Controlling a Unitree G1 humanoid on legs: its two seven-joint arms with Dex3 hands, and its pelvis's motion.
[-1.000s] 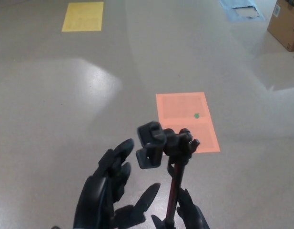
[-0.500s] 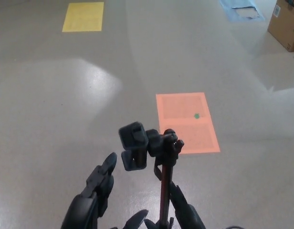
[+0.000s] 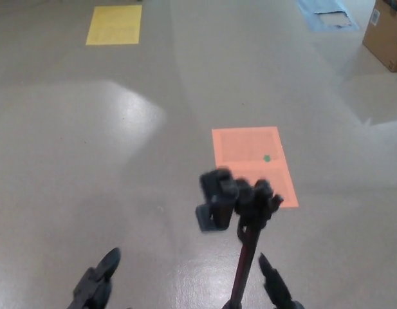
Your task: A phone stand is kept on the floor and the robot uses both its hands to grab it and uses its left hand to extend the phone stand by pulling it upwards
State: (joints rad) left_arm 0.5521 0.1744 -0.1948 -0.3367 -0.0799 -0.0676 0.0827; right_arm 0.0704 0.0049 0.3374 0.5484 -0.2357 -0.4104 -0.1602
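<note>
The phone stand (image 3: 240, 212) stands up in front of me, its dark red pole rising from the bottom edge of the head view and leaning slightly right toward the top. Its black clamp head is blurred and sits over the lower left corner of the orange rectangle (image 3: 253, 164) marked on the grey floor (image 3: 121, 141).

My left hand (image 3: 95, 286) shows only as a few black fingertips at the bottom left, well apart from the pole and holding nothing that I can see; I cannot tell how far its fingers are spread. My right hand (image 3: 276, 290) shows as one black finger just right of the pole's lower part; it is not gripping the pole.

Farther off lie a yellow rectangle (image 3: 114, 24), a blue sheet (image 3: 327, 13) and a cardboard box (image 3: 386, 33).
</note>
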